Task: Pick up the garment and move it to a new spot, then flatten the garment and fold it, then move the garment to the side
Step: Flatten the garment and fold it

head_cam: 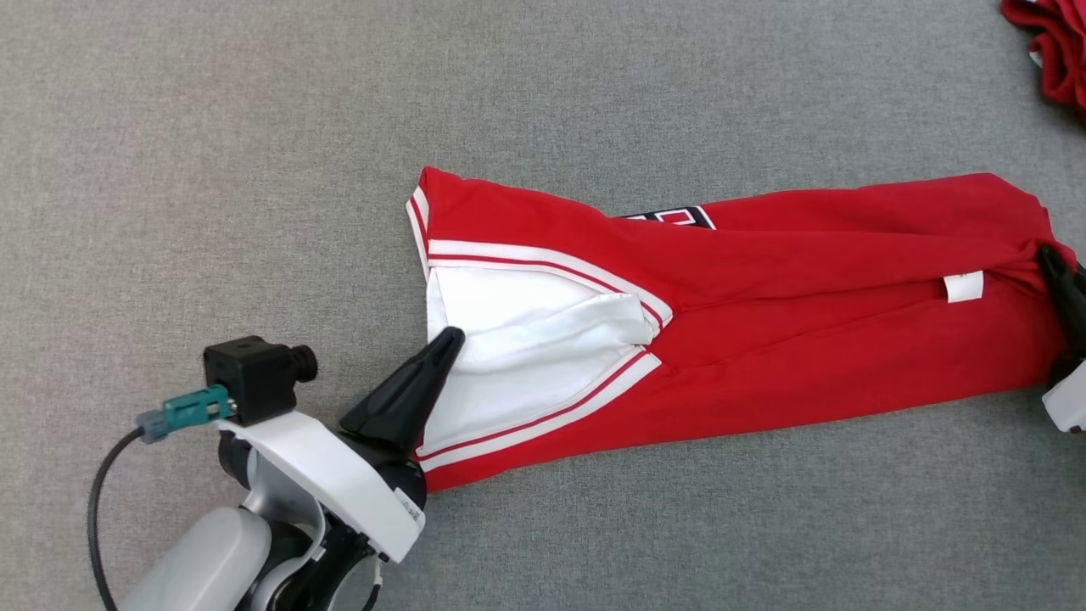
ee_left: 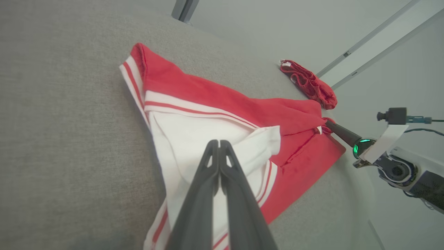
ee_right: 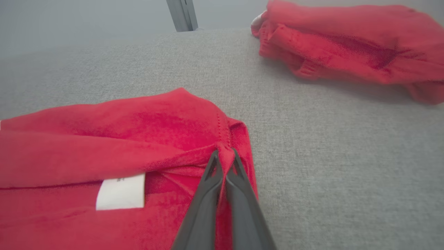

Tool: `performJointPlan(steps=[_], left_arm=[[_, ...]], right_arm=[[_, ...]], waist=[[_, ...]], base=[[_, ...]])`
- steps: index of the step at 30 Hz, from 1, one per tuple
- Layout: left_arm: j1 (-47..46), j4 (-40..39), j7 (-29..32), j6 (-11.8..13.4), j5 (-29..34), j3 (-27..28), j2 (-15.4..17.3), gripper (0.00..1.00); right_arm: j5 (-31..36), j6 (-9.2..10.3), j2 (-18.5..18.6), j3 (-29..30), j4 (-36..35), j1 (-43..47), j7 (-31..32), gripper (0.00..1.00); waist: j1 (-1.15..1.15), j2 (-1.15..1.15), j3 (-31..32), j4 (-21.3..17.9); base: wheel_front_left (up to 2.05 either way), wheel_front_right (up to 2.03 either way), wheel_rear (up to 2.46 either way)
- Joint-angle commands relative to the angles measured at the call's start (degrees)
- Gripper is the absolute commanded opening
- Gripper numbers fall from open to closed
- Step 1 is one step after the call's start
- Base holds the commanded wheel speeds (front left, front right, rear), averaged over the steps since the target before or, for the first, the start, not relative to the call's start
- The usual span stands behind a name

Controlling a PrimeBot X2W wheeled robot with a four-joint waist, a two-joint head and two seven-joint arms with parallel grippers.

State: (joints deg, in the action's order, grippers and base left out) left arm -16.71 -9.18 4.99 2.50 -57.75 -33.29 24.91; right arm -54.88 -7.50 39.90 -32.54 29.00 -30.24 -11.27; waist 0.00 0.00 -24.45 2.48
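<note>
The garment (head_cam: pixel 764 322) is red with white panels and red-striped white trim, lying in a long folded strip on the grey cloth surface (head_cam: pixel 254 127). My left gripper (head_cam: pixel 452 337) is shut, its tips over the white panel at the strip's left end. In the left wrist view its fingers (ee_left: pixel 219 141) press together above the white cloth of the garment (ee_left: pixel 208 93), with no fabric seen between them. My right gripper (head_cam: pixel 1045 253) is shut on the garment's right end. The right wrist view shows a red pinch of the garment (ee_right: pixel 104 139) between its tips (ee_right: pixel 225 152).
A second red garment (head_cam: pixel 1052 42) lies bunched at the far right corner (ee_right: pixel 347 38) (ee_left: pixel 308 83), apart from the strip. A white label (head_cam: pixel 964 287) sits near the right end. The grey surface stretches wide to the left and front.
</note>
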Motion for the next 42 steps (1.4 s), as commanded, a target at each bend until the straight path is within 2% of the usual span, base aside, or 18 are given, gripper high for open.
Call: performJointPlan(steps=[1, 11, 12, 13, 20, 25, 32, 36, 42], left_arm=[[0.26, 0.68, -0.46, -0.42, 0.18, -0.21, -0.1, 0.0], [1.6, 5.54, -2.07, -0.72, 0.47, -1.47, -1.7, 0.0], [1.88, 6.04, -2.44, -0.49, 0.22, -1.24, -2.16, 0.4], [2.06, 6.65, -2.67, -0.42, 0.22, -1.28, -2.38, 1.0], [2.08, 8.95, -9.81, 1.62, 3.59, 0.87, -3.77, 1.0], [1.45, 10.37, -17.71, 4.66, 8.58, 3.5, -5.23, 1.0], [2.23, 11.03, -20.13, 8.58, 17.4, 8.51, -9.09, 1.0], [4.36, 10.45, -20.15, 8.74, 21.89, 11.55, -11.37, 1.0], [7.9, 10.51, -20.14, 6.25, 28.31, 17.19, -15.51, 1.0]], right_arm=[[0.4, 0.01, -0.05, 0.47, 0.61, 0.55, 0.0, 1.0], [2.38, 0.01, -1.03, 4.82, 2.99, 2.97, -1.87, 1.0], [3.14, 0.01, -1.21, 5.45, 3.2, 3.14, -2.17, 1.0], [3.91, 0.01, -1.42, 6.12, 3.28, 3.3, -2.49, 1.0], [12.53, 0.01, -5.75, 13.1, 1.46, 5.08, -3.99, 1.0], [22.32, 0.01, -12.84, 18.92, -5.86, 7.61, -4.03, 1.0], [29.99, 0.01, -22.14, 20.05, -13.63, 10.69, -4.05, 1.0], [31.5, 0.01, -25.0, 20.02, -15.54, 11.97, -4.05, 1.0], [33.99, 0.0, -29.44, 20.1, -17.21, 15.18, -4.06, 1.0]], waist=[[0.0, 0.0, 0.25, 0.01], [0.0, 0.0, 2.41, 0.33], [0.0, 0.0, 2.7, 0.35], [0.0, 0.0, 2.97, 0.33], [0.0, 0.0, 5.55, -0.39], [0.0, 0.0, 7.47, -1.33], [0.0, 0.0, 9.86, -1.77], [0.0, 0.0, 11.29, -1.67], [0.0, 0.0, 14.53, -1.43]], base=[[0.0, 0.0, 0.0], [0.0, 0.0, 0.0], [0.0, 0.0, 0.0], [0.0, 0.0, 0.0], [0.0, 0.0, 0.0], [0.0, 0.0, 0.0], [0.0, 0.0, 0.0], [0.0, 0.0, 0.0], [0.0, 0.0, 0.0]])
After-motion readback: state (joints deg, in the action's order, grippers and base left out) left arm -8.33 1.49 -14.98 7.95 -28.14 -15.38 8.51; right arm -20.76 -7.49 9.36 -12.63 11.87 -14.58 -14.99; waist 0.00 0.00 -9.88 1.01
